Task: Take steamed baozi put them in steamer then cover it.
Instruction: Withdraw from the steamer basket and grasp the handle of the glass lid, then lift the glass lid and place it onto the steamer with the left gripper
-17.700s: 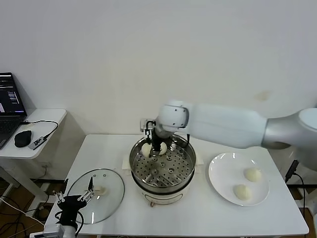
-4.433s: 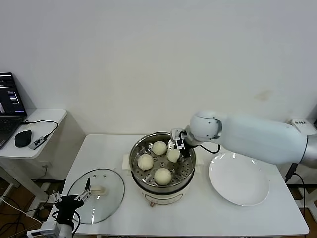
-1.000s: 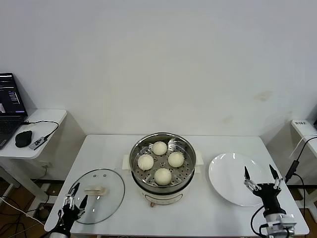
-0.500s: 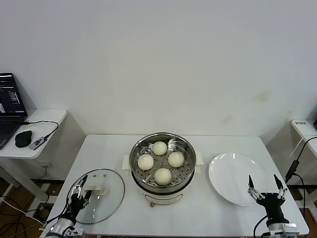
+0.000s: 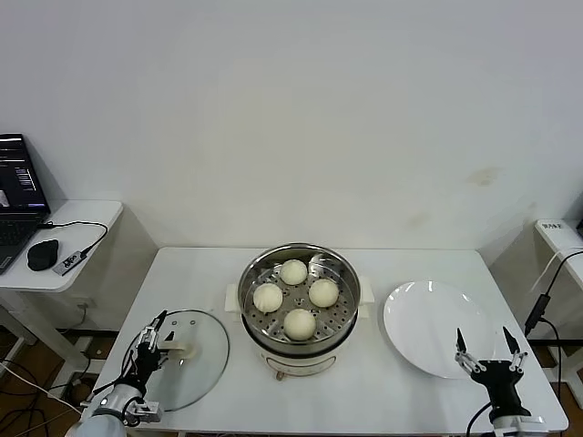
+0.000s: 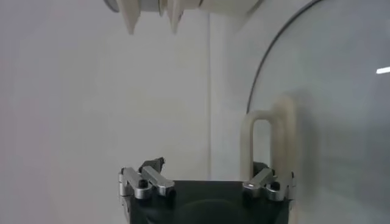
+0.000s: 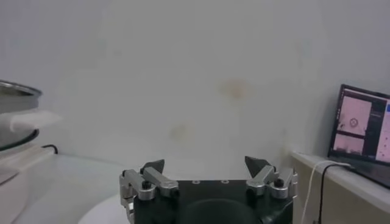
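Observation:
Four cream-white baozi (image 5: 300,322) lie on the perforated tray inside the shiny steel steamer (image 5: 251,275) at the table's middle. The clear glass cover (image 5: 196,366) rests flat on the table to the steamer's left, its cream handle (image 5: 185,346) upward. My left gripper (image 5: 159,335) is open, low over the cover's near-left part and close beside the handle. In the left wrist view the handle (image 6: 268,137) stands right at one fingertip of the left gripper (image 6: 207,175). My right gripper (image 5: 483,342) hangs open and empty at the front right, by the plate's edge.
An empty white plate (image 5: 428,309) lies right of the steamer. A side table (image 5: 82,214) at the far left carries a laptop (image 5: 16,196), a mouse (image 5: 41,255) and a cable. The right wrist view shows the open right gripper (image 7: 207,165) and the steamer's rim (image 7: 15,91).
My left gripper has come forward over the cover up to its handle. The right gripper has drawn back a long way toward the table's front edge, still open.

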Robot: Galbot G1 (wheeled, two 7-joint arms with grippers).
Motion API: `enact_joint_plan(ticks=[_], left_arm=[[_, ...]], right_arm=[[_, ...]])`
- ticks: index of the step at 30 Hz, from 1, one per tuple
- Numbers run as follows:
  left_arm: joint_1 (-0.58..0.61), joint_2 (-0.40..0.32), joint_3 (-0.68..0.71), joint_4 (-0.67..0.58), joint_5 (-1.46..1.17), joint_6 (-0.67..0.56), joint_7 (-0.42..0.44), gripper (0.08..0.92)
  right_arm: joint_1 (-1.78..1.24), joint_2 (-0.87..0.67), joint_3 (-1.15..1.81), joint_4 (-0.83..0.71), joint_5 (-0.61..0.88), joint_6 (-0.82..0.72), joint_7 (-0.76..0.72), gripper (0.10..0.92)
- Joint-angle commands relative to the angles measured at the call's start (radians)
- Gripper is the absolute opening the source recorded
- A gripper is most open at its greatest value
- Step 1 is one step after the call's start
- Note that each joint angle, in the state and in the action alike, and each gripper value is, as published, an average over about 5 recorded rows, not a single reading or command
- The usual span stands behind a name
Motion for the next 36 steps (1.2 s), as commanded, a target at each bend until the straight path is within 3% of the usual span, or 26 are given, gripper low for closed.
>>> enact_joint_plan(ticks=[1, 20, 26, 36], left_arm=[[-0.024, 0.002, 0.010, 0.027, -0.009, 0.001, 0.004, 0.706], [0.040, -0.033, -0.010, -0.035, -0.030, -0.024, -0.076, 0.176], [0.106, -0.036, -0.063, -0.173, -0.029, 0.023, -0.065, 0.155], [0.135, 0.043, -0.201, -0.303, -0.107, 0.128, 0.086, 0.155]], right_arm=[[-0.005, 0.003, 0.002, 0.002, -0.006, 0.001, -0.001, 0.823], [-0.016, -0.011, -0.012, 0.023, -0.006, 0.006, -0.006, 0.823], [-0.014, -0.022, -0.015, 0.029, -0.007, 0.006, -0.007, 0.823], [-0.011, -0.037, -0.024, 0.027, -0.011, 0.006, -0.009, 0.823]])
